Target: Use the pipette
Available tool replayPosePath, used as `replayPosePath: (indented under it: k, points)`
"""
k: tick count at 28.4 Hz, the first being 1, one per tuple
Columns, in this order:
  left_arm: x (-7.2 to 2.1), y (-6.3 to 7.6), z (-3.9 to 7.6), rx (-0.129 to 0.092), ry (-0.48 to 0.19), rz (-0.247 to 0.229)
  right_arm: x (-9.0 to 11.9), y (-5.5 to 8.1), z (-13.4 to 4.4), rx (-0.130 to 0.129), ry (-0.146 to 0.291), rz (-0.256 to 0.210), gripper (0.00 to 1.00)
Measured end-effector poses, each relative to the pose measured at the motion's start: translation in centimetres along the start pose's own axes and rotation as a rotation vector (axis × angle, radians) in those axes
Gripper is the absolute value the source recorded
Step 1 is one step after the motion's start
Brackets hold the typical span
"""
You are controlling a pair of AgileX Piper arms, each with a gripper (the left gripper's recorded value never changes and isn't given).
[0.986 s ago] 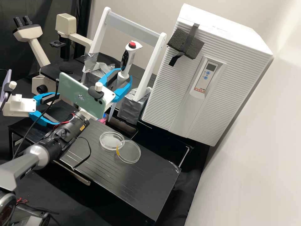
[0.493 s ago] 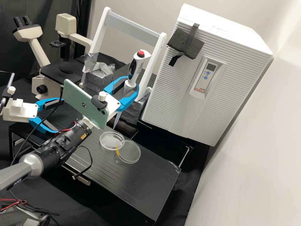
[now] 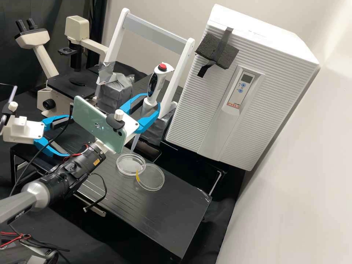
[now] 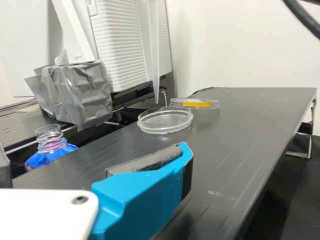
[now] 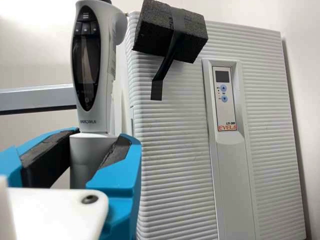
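Lowered leftward, right pincer (image 3: 142,110) grips the tilted pipette (image 3: 154,82), tip above the dish (image 3: 130,164).

- A laboratory.
- Far left stands a binocular microscope (image 3: 33,37).
- A white ribbed instrument cabinet (image 3: 271,84) with a control panel (image 3: 240,88) sits right.
- Clear petri dishes (image 3: 130,164) lie on the black bench (image 3: 165,216).

A blue finger (image 4: 145,192) with a dark pad juts from a white gripper body (image 4: 45,215) low over the black bench (image 4: 250,135). Farther along the bench sits an open clear petri dish (image 4: 165,120), and just behind it a second shallow dish (image 4: 195,103) bearing a yellow strip. The clear tip of the pipette (image 4: 155,70) points down, seemingly over the first dish's far rim. Beside the bench stand a small open bottle of pink liquid (image 4: 50,146), a block wrapped in grey tape (image 4: 75,95) and a white ribbed cabinet (image 4: 127,40).
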Motion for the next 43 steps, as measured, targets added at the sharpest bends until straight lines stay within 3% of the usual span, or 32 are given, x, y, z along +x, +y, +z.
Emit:
replayPosePath:
  k: [13,17,22,27,30,33,39,43]
  points:
    - [0.03,0.0,0.2,0.0,-0.008,-0.001,0.2,-0.2,0.2,-0.005,-0.001,-0.013,0.0]
    - [0.02,0.0,0.2,0.0,-0.005,-0.001,0.5,-0.7,-0.2,0.01,0.015,-0.034,0.0]
    - [-0.58,0.4,-1.2,-0.007,0.055,0.016,1.6,-1.0,-2.1,0.007,0.079,-0.049,0.0]
    - [-2.02,1.3,-3.4,-0.03,0.167,0.062,3.3,-1.2,-4.5,0.004,0.155,-0.051,0.0]
    - [-3.09,1.8,-4.6,-0.048,0.242,0.094,4.8,-1.5,-6.5,0.029,0.208,-0.051,0.0]
    - [-3.97,2.1,-5.7,-0.06,0.31,0.115,6.5,-1.9,-8.2,0.026,0.237,-0.064,0.0]
    - [-5.47,2.9,-6.9,-0.073,0.394,0.16,10.6,-3.3,-10.3,0.032,0.229,-0.157,0.0]
    - [-5.99,3.4,-7.2,-0.056,0.425,0.185,13.0,-4.5,-10.8,0.008,0.2,-0.263,0.0]
